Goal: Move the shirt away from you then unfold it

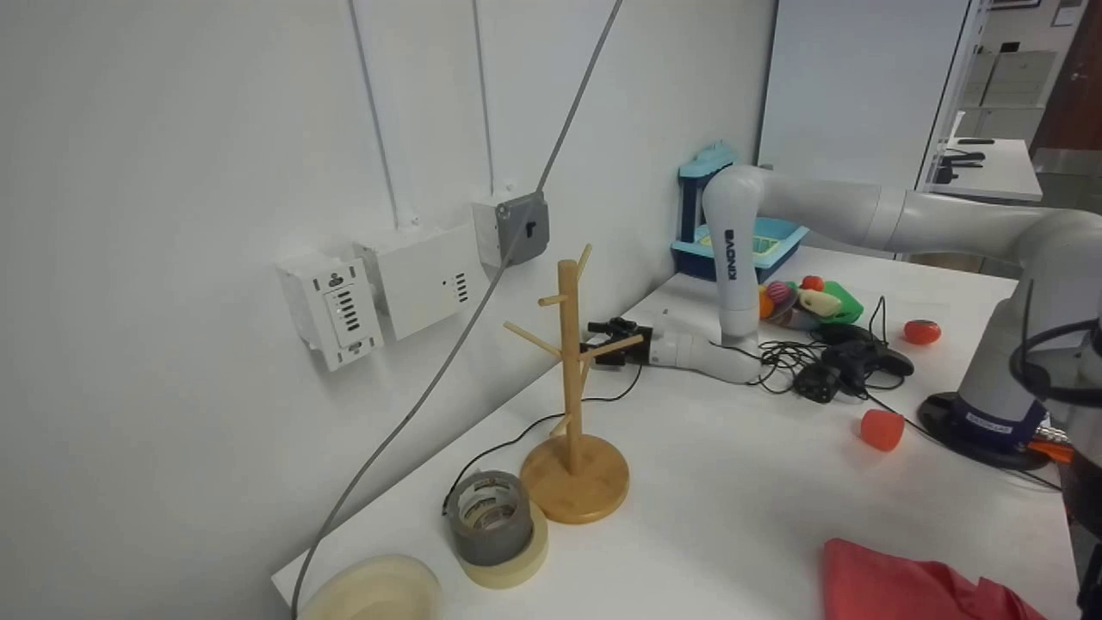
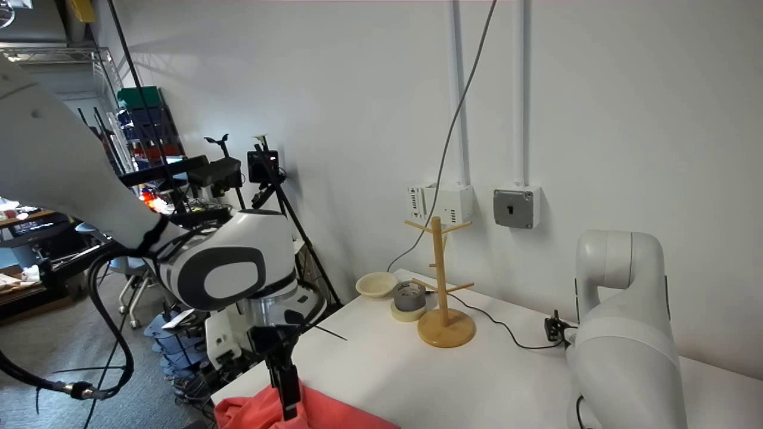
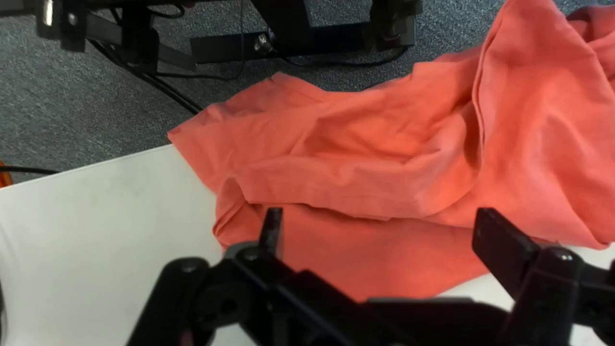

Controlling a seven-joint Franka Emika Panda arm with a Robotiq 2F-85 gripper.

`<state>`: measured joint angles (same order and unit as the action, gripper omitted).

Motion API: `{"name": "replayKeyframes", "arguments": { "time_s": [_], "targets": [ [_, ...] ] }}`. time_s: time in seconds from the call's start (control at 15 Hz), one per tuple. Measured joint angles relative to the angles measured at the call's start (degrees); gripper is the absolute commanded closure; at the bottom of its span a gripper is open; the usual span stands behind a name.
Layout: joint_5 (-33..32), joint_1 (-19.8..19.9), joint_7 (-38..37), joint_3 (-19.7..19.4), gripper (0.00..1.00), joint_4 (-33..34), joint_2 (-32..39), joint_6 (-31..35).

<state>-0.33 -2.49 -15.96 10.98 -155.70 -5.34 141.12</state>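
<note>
Wrist view is showing the shirt [image 3: 375, 168] lying crumpled and doubled over itself along the edge of the white table [image 3: 105, 216], part of its red-coral cloth reaching past that edge above the grey carpet [image 3: 86, 115]. The gripper [image 3: 377, 230] is hanging over the cloth with its jaws spread wide, and folds of fabric are showing in the gap; whether its fingers [image 3: 499, 247] are touching the shirt cannot be told. In an exterior view, the robot's white arm [image 2: 65, 161] is hanging over the table's edge, and a black finger [image 2: 288, 390] is pointing steeply down in front of the red cloth. In both exterior views only part of the shirt is showing, at the bottom, and a wooden stand [image 1: 571, 362] is standing upright farther along the table, well apart from it. Just beside the stand, a grey tape roll [image 1: 492, 544] is resting on a cream tape roll [image 1: 521, 564], and a pale bowl [image 1: 374, 594] is sitting near them. A second arm [image 1: 818, 207], marked KINOVA, is standing over the table, while a red cup-shaped object [image 1: 882, 429] is lying near its base [image 1: 986, 422] and a black gamepad [image 1: 852, 355] is resting near that object.
</note>
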Motion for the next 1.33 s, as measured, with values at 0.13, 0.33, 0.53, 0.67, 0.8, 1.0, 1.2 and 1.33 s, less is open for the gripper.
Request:
{"name": "replayKeyframes", "arguments": {
  "time_s": [0.13,0.33,0.53,0.67,0.8,1.0,1.2,1.33],
  "targets": [
    [0.0,-0.07,4.55,-0.77,0.0,0.81,4.57,3.82],
    [0.0,-0.13,8.77,-1.71,0.0,3.15,10.26,6.63],
    [0.0,-0.22,9.13,-1.83,0.0,4.42,11.98,6.68],
    [0.0,-0.43,9.06,-1.92,0.0,4.38,12.09,6.68],
    [0.0,-0.83,9.07,-1.92,0.0,4.39,12.66,7.49],
    [-0.08,-1.79,9.07,-1.93,0.0,4.48,15.22,11.66],
    [-1.09,-2.77,9.06,-2.49,0.0,4.91,18.93,15.95],
    [-2.72,-3.75,9.03,-3.74,0.0,5.52,21.63,17.9]
  ]
}}
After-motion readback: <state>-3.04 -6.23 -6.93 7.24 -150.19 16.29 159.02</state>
